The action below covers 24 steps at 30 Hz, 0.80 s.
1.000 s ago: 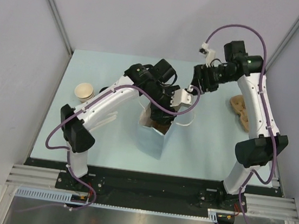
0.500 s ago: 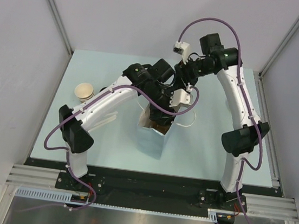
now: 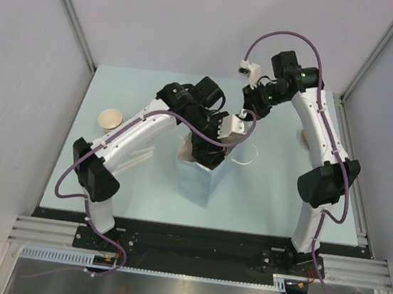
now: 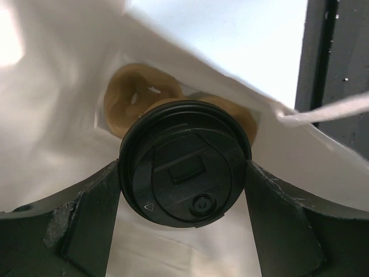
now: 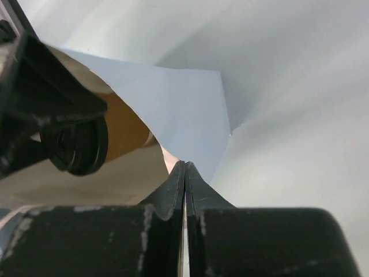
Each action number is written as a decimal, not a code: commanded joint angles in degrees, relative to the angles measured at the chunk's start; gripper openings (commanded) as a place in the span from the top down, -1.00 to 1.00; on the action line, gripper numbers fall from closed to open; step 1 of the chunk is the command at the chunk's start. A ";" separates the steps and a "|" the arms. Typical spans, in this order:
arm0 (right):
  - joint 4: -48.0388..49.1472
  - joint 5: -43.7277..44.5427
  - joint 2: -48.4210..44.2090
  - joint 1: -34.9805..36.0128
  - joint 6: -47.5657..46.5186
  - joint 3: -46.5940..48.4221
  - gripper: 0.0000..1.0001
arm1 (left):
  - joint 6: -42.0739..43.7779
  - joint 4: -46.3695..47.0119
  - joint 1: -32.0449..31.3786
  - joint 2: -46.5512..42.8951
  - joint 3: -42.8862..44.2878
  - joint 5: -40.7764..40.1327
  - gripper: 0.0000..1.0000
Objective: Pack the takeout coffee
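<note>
The takeout coffee (image 4: pixel 184 164), a brown paper cup with a round black lid, hangs inside the mouth of a white paper bag (image 3: pixel 196 179). My left gripper (image 4: pixel 183 173) is shut on it, one finger pressed against each side of the lid. The right wrist view shows the cup's brown side (image 5: pixel 124 130) within the bag (image 5: pixel 184 98). My right gripper (image 5: pixel 184 167) is shut, pinching the bag's upper rim. From above, the left gripper (image 3: pixel 214 146) is over the bag opening and the right gripper (image 3: pixel 247 114) is just behind it.
A tan pulp cup carrier (image 4: pixel 130 101) lies in the bag under the cup. A stack of unlidded tan cups (image 3: pixel 110 118) stands at the table's left. The bag's string handle (image 3: pixel 249 153) hangs to the right. A tan object (image 3: pixel 303 136) peeks out behind the right arm.
My right arm has swung left to the bag and its jaws have shut on the rim. The left gripper with the coffee has shifted slightly to the left.
</note>
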 commanded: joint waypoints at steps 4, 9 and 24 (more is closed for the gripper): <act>-2.38 0.69 -8.84 -0.59 1.43 -7.02 1.00 | -1.27 -1.51 2.28 -3.46 1.37 0.34 0.34; -7.11 -0.28 -7.26 0.46 2.39 -1.40 1.00 | -0.83 -1.25 2.37 -2.93 1.20 -0.80 0.34; -10.02 -7.65 -10.78 0.73 8.28 -0.75 0.72 | -0.57 0.33 3.16 -3.10 1.82 0.68 0.33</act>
